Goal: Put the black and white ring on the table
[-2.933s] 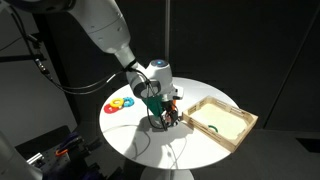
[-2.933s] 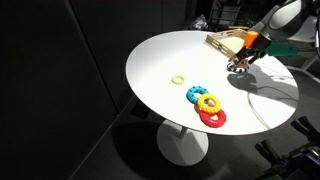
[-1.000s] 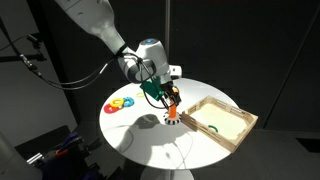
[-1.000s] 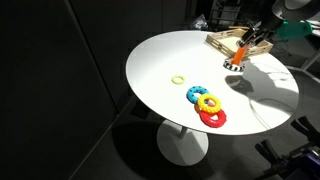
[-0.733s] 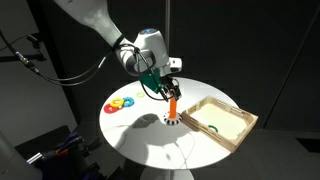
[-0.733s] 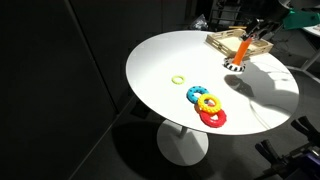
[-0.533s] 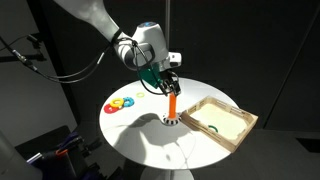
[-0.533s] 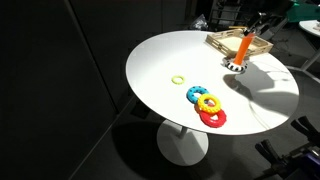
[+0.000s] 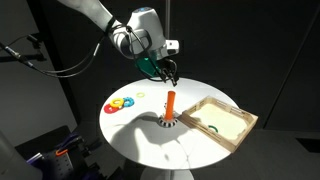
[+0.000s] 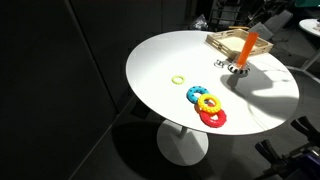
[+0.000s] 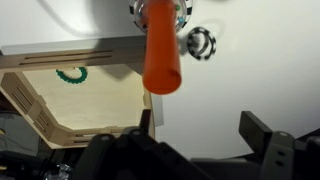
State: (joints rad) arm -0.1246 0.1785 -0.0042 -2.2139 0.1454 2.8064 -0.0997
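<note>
The black and white ring [image 11: 200,41] lies flat on the white table [image 9: 140,135], right beside the base of an upright orange peg [image 9: 170,104]. In the wrist view the peg [image 11: 160,55] points up toward the camera. In an exterior view the ring is a small speck [image 10: 222,63] next to the peg's base. My gripper [image 9: 165,72] hangs well above the peg, open and empty. Its two dark fingers [image 11: 205,130] are spread with only bare table between them.
A shallow light-wood tray [image 9: 222,120] stands next to the peg and holds a green ring [image 11: 70,73]. Red, yellow and blue rings [image 10: 206,104] lie clustered on the table. A small yellow-green ring [image 10: 178,77] lies apart from them.
My gripper was low at the peg's base; it has risen steadily, leaving the peg upright with the ring on the table beside it.
</note>
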